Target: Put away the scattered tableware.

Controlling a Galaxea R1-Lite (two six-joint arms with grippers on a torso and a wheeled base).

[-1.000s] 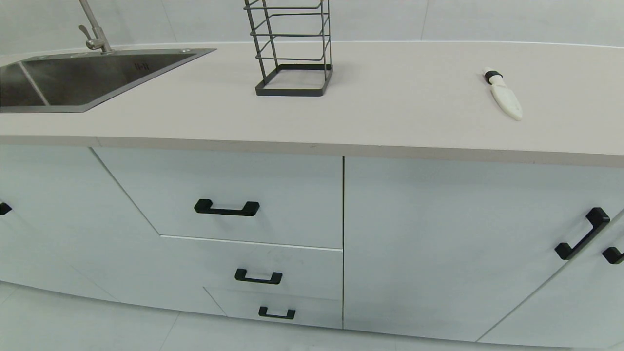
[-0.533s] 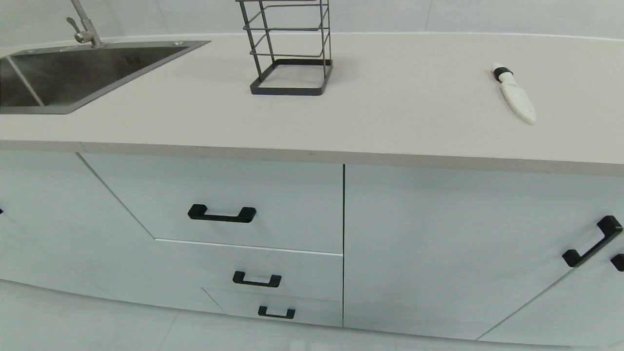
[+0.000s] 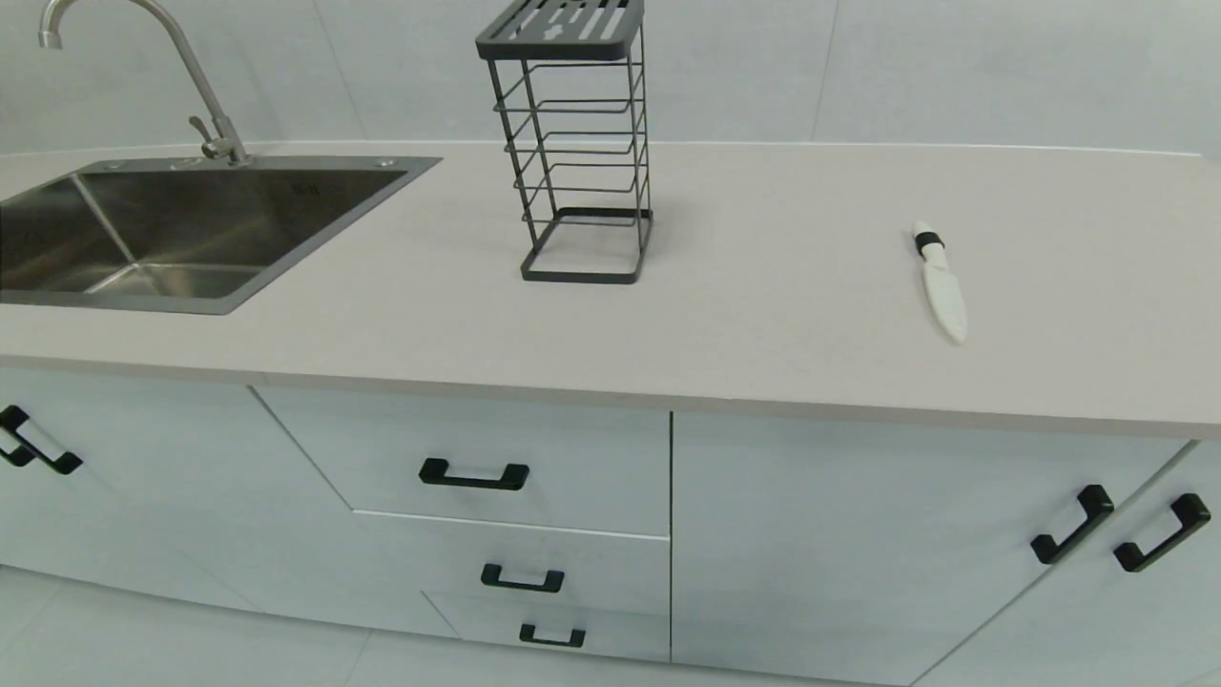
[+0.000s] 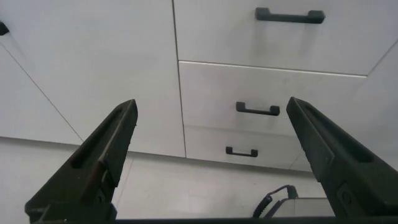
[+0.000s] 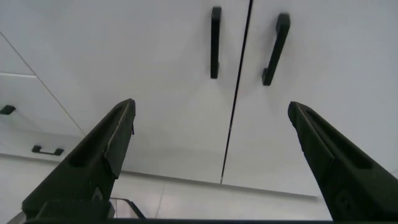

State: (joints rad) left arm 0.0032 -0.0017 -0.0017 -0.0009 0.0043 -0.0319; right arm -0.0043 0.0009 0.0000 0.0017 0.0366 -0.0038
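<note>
A white knife [image 3: 941,281] with a black band near its handle end lies flat on the right part of the beige countertop [image 3: 763,315]. A tall black wire rack [image 3: 573,143] with a slotted top stands near the counter's middle. My left gripper [image 4: 211,112] hangs open low in front of the drawers [image 4: 273,93], nothing between its fingers. My right gripper [image 5: 211,112] is open too, facing the white cabinet doors [image 5: 186,93] below the counter, with nothing held.
A steel sink [image 3: 181,229] with a curved faucet [image 3: 143,67] takes up the counter's left end. Three stacked drawers [image 3: 496,496] with black handles sit below the middle; cabinet doors with black handles [image 3: 1116,525] stand to the right. Grey floor lies below.
The whole head view has shifted: the counter now sits lower in the picture, showing the rack's top and the faucet. The knife and rack keep their places on the counter.
</note>
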